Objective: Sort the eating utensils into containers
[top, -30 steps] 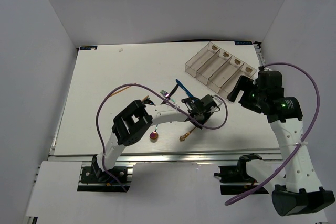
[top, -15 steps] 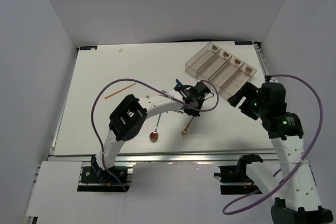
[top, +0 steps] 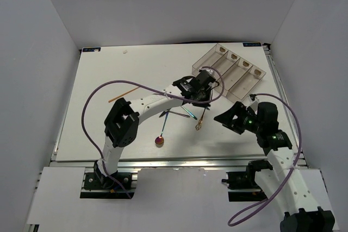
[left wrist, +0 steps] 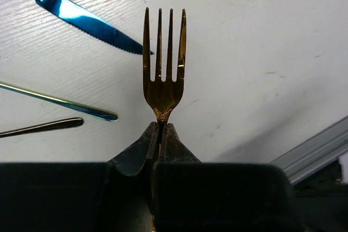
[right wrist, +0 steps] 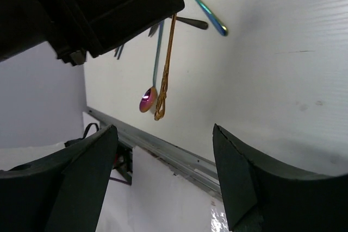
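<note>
Left jaws pinched tight on the gold fork, tines straight ahead; right jaws spread wide above the surface.

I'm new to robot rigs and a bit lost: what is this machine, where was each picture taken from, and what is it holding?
These are two robot arms bolted to a white table. The wide picture looks down from above. The other two come from a camera on each wrist. The left gripper is shut on a gold fork. The right gripper is open and empty. On the table lie a blue knife, a purple spoon, a chopstick and a clear four-compartment tray.
</note>
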Robot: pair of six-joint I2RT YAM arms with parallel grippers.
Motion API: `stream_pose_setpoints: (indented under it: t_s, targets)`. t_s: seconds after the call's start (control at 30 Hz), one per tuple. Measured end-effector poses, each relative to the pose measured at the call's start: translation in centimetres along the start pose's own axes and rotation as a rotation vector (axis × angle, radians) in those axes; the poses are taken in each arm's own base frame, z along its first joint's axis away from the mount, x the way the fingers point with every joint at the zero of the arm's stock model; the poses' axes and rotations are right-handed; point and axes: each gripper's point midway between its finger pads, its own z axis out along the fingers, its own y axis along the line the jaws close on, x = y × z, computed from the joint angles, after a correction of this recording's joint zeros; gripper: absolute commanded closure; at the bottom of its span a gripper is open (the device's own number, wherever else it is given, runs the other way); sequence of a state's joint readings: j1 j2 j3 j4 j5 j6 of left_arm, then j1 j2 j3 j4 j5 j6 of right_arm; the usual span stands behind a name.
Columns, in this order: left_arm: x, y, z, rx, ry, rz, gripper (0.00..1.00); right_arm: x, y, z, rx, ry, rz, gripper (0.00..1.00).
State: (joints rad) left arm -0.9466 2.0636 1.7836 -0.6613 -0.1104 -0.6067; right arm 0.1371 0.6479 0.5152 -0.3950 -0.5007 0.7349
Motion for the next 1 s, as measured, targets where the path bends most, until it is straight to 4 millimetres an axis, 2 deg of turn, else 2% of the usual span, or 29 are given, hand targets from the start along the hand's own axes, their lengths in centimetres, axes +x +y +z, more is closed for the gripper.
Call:
stream_pose_setpoints:
  t_s: [0.23, 0.33, 0.43, 0.47, 0.5, 0.53, 0.57, 0.7, 0.77, 0.8, 0.83, 0.93, 1.0]
  targets:
    - [-2.6, -2.8, -2.1, 0.109, -0.067, -0.106, 1.0, 0.3, 0.5, 2.0, -0.06, 0.062, 0.004, 0.24]
    - [-3.6, -4.4, -2.7, 0.171, -0.086, -0.148, 1.0, 0.3, 0.4, 2.8, -0.065, 0.085, 0.003, 0.28]
    - [-4.1, -5.6, -3.0, 0.228, -0.091, -0.181, 1.0, 0.4, 0.6, 3.5, -0.078, 0.105, -0.004, 0.45]
    - [-4.2, -6.1, -3.1, 0.249, -0.09, -0.193, 1.0, 0.3, 0.6, 3.8, -0.081, 0.109, -0.007, 0.62]
    - [-4.3, -6.2, -3.2, 0.254, -0.09, -0.197, 1.0, 0.3, 0.6, 4.0, -0.08, 0.116, -0.005, 0.74]
    - [-4.3, -6.4, -3.2, 0.265, -0.089, -0.203, 1.0, 0.2, 0.7, 4.2, -0.08, 0.119, -0.004, 0.91]
    - [-4.4, -6.6, -3.3, 0.274, -0.091, -0.208, 1.0, 0.1, 0.7, 4.4, -0.08, 0.122, -0.01, 1.0]
    - [-5.1, -6.7, -3.4, 0.286, -0.108, -0.22, 1.0, -0.7, 1.4, 4.8, -0.084, 0.116, -0.027, 1.0]
    - [-5.9, -6.4, -3.6, 0.281, -0.124, -0.225, 0.59, -1.3, 1.5, 5.0, -0.071, 0.112, -0.037, 1.0]
    - [-6.6, -5.9, -3.8, 0.265, -0.138, -0.225, 0.06, -1.9, 1.7, 5.1, -0.057, 0.101, -0.045, 1.0]
    - [-7.2, -5.4, -4.3, 0.243, -0.142, -0.221, 0.02, -2.6, 1.7, 5.2, -0.033, 0.086, -0.047, 1.0]
    - [-10.7, -3.3, -6.8, 0.158, -0.207, -0.249, 0.02, -6.4, 0.7, 5.3, 0.094, 0.0, -0.031, 1.0]
    - [-14.2, -0.1, -9.2, 0.068, -0.294, -0.282, 0.02, -9.3, -0.5, 5.2, 0.211, -0.052, -0.01, 1.0]
